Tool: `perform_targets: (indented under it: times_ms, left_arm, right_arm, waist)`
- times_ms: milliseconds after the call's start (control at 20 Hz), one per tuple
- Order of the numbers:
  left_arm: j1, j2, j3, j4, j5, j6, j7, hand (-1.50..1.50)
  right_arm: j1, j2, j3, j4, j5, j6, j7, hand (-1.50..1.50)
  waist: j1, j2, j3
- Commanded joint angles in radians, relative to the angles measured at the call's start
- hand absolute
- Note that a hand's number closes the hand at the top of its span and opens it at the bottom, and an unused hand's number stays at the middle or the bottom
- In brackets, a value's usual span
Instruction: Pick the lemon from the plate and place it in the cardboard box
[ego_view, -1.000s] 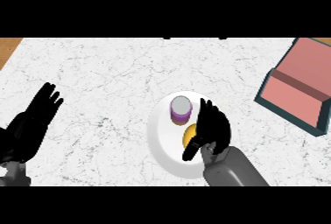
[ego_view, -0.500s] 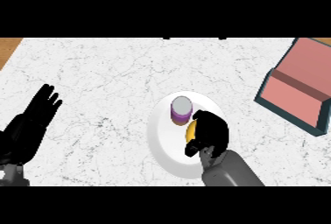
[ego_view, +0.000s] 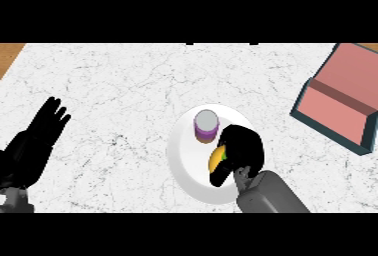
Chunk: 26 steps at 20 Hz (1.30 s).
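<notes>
Head view: the right robot hand (ego_view: 240, 150) curls around the lemon (ego_view: 216, 159) on the plate (ego_view: 184, 165), beside a purple cup (ego_view: 206, 125). Lift straight up so the cup stays put, then go right to the box (ego_view: 347, 100). The left robot hand (ego_view: 37, 137) rests open.

You see an evenly lit tabletop (ego_view: 125, 90), bright and flat, with no glare or hot spots on the marble. Light seems to fall from above; you get only a faint soft shadow under the plate (ego_view: 184, 165) rim and along the box (ego_view: 347, 95) wall. Both black hands, right (ego_view: 240, 150) and left (ego_view: 37, 140), read as near-silhouettes with little surface detail. Edges look slightly soft throughout; no bending shows at the borders.
</notes>
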<state>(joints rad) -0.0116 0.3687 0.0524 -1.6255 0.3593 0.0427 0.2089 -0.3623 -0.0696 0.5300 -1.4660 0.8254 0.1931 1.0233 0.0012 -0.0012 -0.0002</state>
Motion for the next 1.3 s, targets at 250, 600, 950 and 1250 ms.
perform_targets:
  times_ms: [250, 600, 950, 1250]
  left_arm:
    - [0.010, -0.009, 0.015, 0.022, -0.002, -0.014, -0.034, 0.00]
    - [0.036, -0.023, 0.004, -0.049, -0.031, -0.009, 0.019, 0.00]
    - [0.018, 0.027, 0.077, -0.014, 0.022, -0.064, 0.039, 0.00]
    - [0.018, -0.020, 0.048, -0.039, -0.011, -0.015, 0.048, 0.00]
  right_arm:
    - [0.045, -0.370, 0.095, -0.158, -0.152, 0.234, -0.595, 1.50]
    - [0.123, -0.462, -0.018, -0.325, -0.082, 0.148, -0.694, 1.50]
    - [0.136, -0.522, -0.159, -0.673, -0.164, 0.225, -0.653, 1.50]
    - [0.014, -0.463, -0.364, -0.848, -0.269, 0.283, -0.440, 1.50]
  waist:
    - [-0.007, 0.001, 0.001]
    - [-0.003, -0.001, 0.000]
    - [-0.014, -0.005, 0.000]
    - [-0.008, -0.005, -0.001]
